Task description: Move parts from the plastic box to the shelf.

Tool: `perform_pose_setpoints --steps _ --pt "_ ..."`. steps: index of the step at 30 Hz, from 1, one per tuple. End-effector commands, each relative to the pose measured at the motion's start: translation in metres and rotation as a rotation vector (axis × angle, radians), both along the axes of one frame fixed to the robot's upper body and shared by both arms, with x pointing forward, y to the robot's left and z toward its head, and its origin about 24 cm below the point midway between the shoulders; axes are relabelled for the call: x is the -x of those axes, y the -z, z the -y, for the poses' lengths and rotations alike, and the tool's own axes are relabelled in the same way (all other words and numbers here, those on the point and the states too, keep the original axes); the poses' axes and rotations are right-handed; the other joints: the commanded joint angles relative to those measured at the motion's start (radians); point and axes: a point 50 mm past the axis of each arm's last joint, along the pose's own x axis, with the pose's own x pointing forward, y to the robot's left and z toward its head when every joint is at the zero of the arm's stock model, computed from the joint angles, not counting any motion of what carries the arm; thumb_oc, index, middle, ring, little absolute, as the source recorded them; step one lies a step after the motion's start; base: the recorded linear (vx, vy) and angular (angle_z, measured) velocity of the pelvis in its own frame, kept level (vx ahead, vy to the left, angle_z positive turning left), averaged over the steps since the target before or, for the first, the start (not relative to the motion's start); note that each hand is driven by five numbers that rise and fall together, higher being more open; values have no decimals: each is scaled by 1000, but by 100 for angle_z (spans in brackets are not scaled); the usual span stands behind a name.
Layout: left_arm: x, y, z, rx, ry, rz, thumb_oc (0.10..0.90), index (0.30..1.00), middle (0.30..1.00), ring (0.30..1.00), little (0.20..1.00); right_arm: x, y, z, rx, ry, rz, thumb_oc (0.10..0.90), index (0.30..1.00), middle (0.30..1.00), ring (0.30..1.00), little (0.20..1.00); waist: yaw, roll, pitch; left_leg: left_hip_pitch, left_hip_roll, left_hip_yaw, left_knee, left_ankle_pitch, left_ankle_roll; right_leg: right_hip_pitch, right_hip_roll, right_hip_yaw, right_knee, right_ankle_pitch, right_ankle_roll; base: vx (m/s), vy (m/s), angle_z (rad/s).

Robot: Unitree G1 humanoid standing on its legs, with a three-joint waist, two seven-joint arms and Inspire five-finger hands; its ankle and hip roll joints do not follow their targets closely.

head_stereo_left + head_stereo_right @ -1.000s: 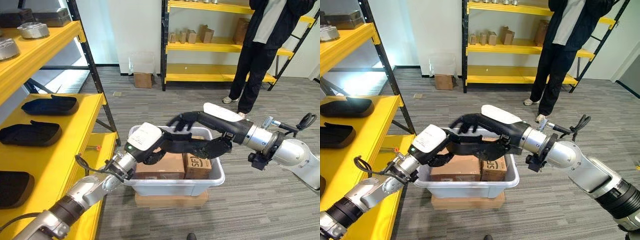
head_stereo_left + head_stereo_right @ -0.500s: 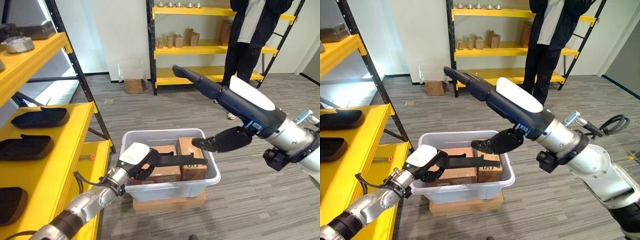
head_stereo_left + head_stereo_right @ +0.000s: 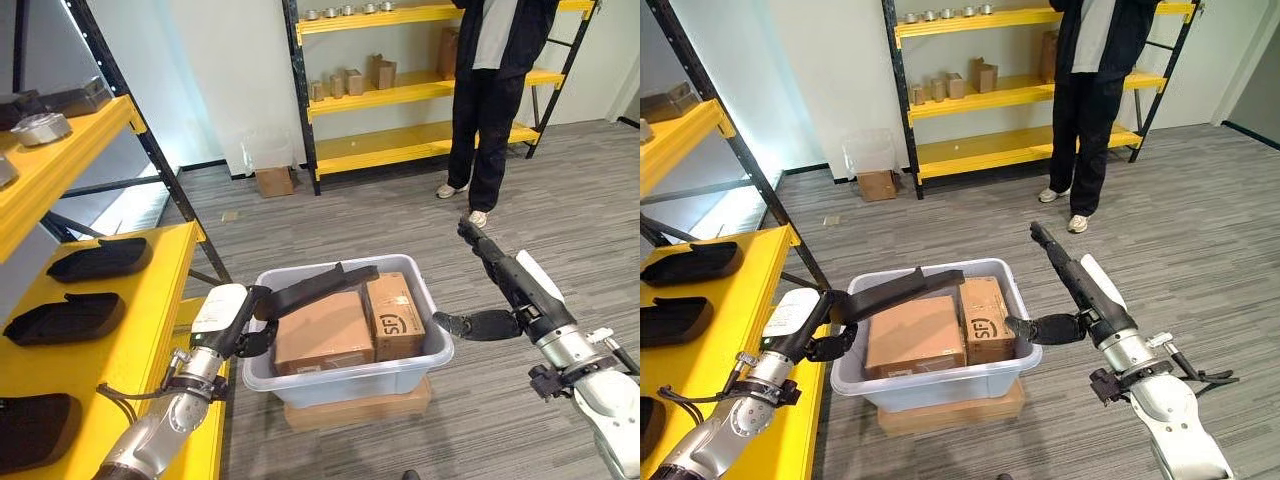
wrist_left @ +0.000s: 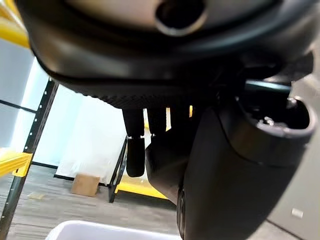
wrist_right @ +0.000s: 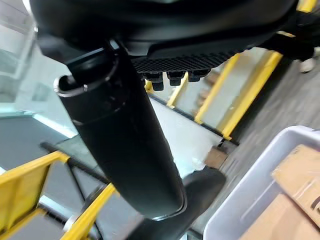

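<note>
A pale grey plastic box (image 3: 340,378) stands on the floor in front of me and holds a large cardboard box (image 3: 320,330) and a smaller one (image 3: 393,315). My left hand (image 3: 290,293) reaches over the box's left rim with closed fingers, holding a long black part above the large cardboard box. My right hand (image 3: 510,275) hovers to the right of the box, open, fingers pointing away and thumb (image 3: 470,325) turned toward the right rim. The yellow shelf (image 3: 150,330) on my left carries dark moulded parts (image 3: 100,258).
A flat cardboard slab (image 3: 355,410) lies under the plastic box. Metal parts (image 3: 40,128) sit on the upper left shelf. A person (image 3: 495,100) stands at the back by another yellow rack (image 3: 400,90) with small cartons. A carton (image 3: 272,180) stands by the wall.
My right hand drew back from above the box to its right side. The left hand sank a little toward the left rim. The camera has shifted.
</note>
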Motion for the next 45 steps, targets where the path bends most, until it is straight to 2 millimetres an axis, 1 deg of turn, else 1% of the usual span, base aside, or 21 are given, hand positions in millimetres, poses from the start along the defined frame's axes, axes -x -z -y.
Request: perform_pose_setpoints --steps 1,3,5,8,10,13,14,15,19,20,22,23,26,27,28,29,31,33,37,39,45 --pt "-26 -90 -12 125 -46 450 400 300 300 300 300 -14 -77 -26 26 -135 405 900 1000 1000 1000 1000 23 -8 34 15 158 -48 -8 99 -69 -9 -15 -27 209 -180 5 -138 -190 22" --pt "-16 -99 -21 138 -84 497 400 300 300 300 300 -27 -89 -45 -1 -221 451 900 1000 1000 1000 1000 83 -2 82 -17 197 -95 -4 165 -76 -65 25 -35 283 -215 -24 -186 -278 11" --pt "-12 -104 -20 147 -77 526 400 300 300 300 300 -34 -96 -57 -5 -268 474 900 1000 1000 1000 1000 112 2 109 -49 209 -117 -7 205 -80 -89 38 -45 295 -212 -36 -198 -213 -2" --pt "-15 -108 -14 179 -65 544 400 300 300 300 300 -38 -108 -74 7 -339 522 900 1000 1000 1000 1000 147 0 138 -128 179 -124 -6 262 -92 -88 19 -108 278 -216 -49 -198 -164 27" --pt "-18 -118 -7 189 -23 580 400 300 300 300 300 -39 -114 -79 12 -353 550 900 1000 1000 1000 1000 155 -21 140 -150 138 -60 4 235 -89 -75 0 -155 242 -219 -49 -163 -210 120" --pt "-17 -126 1 212 18 613 400 300 300 300 300 -40 -114 -84 -3 -355 561 900 1000 1000 1000 1000 149 -37 143 -137 119 -41 83 156 -73 -76 -24 -191 214 -193 -47 -135 -137 134" --pt "-16 -128 8 277 50 627 400 300 300 300 300 -39 -113 -88 -6 -369 565 900 1000 1000 1000 1000 143 -53 133 -100 151 -16 204 114 -82 -71 -45 -244 171 -169 -56 -143 -58 112" --pt "-15 -128 11 283 64 630 400 300 300 300 300 -39 -111 -87 -11 -363 558 900 1000 1000 1000 1000 135 -51 129 -89 164 -19 224 96 -89 -62 -50 -273 163 -168 -60 -163 -36 138" --pt "-13 -131 20 283 107 639 400 300 300 300 300 -32 -111 -80 -25 -350 551 900 1000 1000 1000 1000 79 -52 81 78 278 50 279 175 -132 -75 -88 -418 198 -176 -81 -79 72 163" --pt "-13 -130 20 284 109 636 400 300 300 300 300 -31 -110 -79 -26 -348 548 900 1000 1000 1000 1000 77 -51 80 82 279 47 270 182 -136 -73 -88 -422 204 -181 -81 -159 164 124" --pt "-12 -132 24 292 130 644 400 300 300 300 300 -29 -106 -64 -8 -280 526 900 1000 1000 1000 1000 50 -29 40 161 288 90 189 275 -151 -127 -172 -544 276 -163 -69 -217 275 202" --pt "-12 -133 22 291 122 648 400 300 300 300 300 -29 -106 -62 -5 -266 529 900 1000 1000 1000 1000 56 -24 40 164 278 77 181 274 -151 -140 -186 -553 299 -157 -67 -140 214 167" --pt "-9 -141 26 299 150 677 400 300 300 300 300 -27 -108 -55 7 -231 543 900 1000 1000 1000 1000 49 -14 36 141 255 151 121 168 -145 -150 -259 -620 396 -147 -39 -66 116 79" --pt "-9 -141 26 299 151 677 400 300 300 300 300 -27 -108 -55 7 -231 542 900 1000 1000 1000 1000 50 -15 35 140 253 151 122 166 -145 -152 -264 -619 401 -148 -36 40 116 120" --pt "-8 -141 26 285 156 681 400 300 300 300 300 -27 -106 -53 4 -217 536 900 1000 1000 1000 1000 55 -15 37 133 241 147 118 106 -140 -147 -275 -611 409 -138 -24 40 177 110" --pt "-7 -135 21 277 123 667 400 300 300 300 300 -26 -103 -54 -16 -208 530 900 1000 1000 1000 1000 76 -19 43 116 226 142 135 56 -134 -130 -303 -607 381 -102 1 38 192 65" --pt "-7 -133 19 268 113 659 400 300 300 300 300 -26 -100 -55 -17 -207 524 900 1000 1000 1000 1000 86 -30 46 104 216 136 157 48 -131 -110 -323 -618 358 -63 24 23 176 10" --pt "-2 -134 13 244 94 671 400 300 300 300 300 -25 -93 -56 -23 -203 496 900 1000 1000 1000 1000 109 -57 53 90 182 135 156 -26 -110 -72 -366 -633 306 11 68 -1 197 20" --pt "2 -134 9 201 76 684 400 300 300 300 300 -24 -87 -57 -32 -206 469 900 1000 1000 1000 1000 124 -85 53 67 141 114 180 -86 -90 -20 -400 -668 249 74 104 -35 183 39" --pt "4 -136 9 169 75 697 400 300 300 300 300 -23 -80 -60 -39 -218 438 900 1000 1000 1000 1000 142 -119 45 34 104 88 185 -139 -69 36 -426 -721 193 129 134 -87 214 61" --pt "7 -128 2 95 53 662 400 300 300 300 300 -23 -73 -64 -55 -228 406 900 1000 1000 1000 1000 170 -166 26 12 49 48 168 -169 -38 90 -427 -762 126 185 151 -52 122 53"
